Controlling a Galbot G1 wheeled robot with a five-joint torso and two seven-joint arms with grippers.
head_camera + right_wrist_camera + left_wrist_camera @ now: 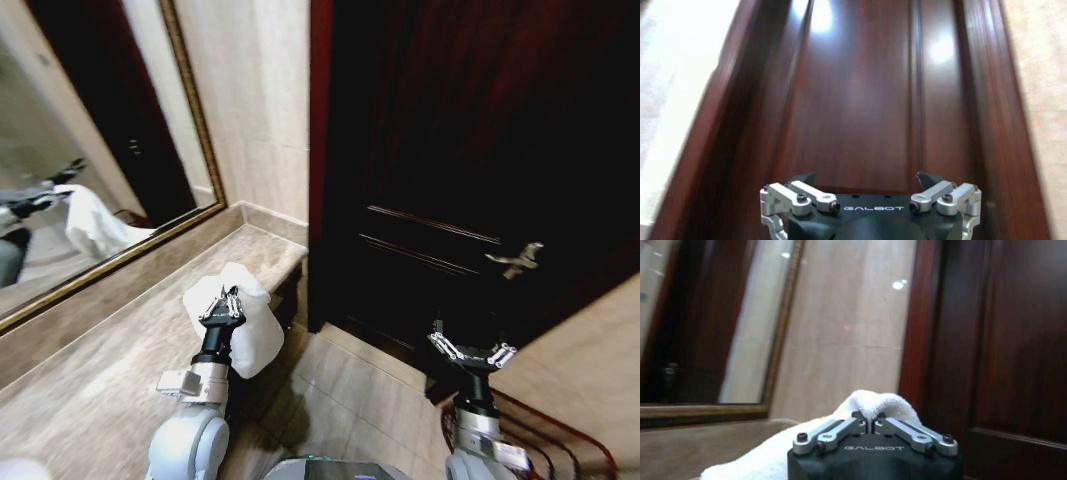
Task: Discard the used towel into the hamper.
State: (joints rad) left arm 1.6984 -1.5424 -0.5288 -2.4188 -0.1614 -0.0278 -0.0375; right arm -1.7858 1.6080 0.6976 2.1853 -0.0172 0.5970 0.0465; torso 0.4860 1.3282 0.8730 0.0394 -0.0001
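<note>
- One white towel [245, 325], pinched in the closed left gripper [222, 308], held up over the counter [110, 370] edge.
- One hamper [545, 435], low at right, beside the door [470, 150].
- Right gripper [470, 352] spread wide, empty, raised facing the door.

I'm seeing the towel [245, 325] showing as soft, matt white terry cloth, pinched in my left claw [224, 305], whose brushed metal links are catching light above black plastic. The worktop [110, 360] is looking like polished beige stone. The door [460, 140] is gleaming as dark varnished wood. The hamper [545, 435] is showing reddish-brown open weave beside my right claw [472, 352].
</note>
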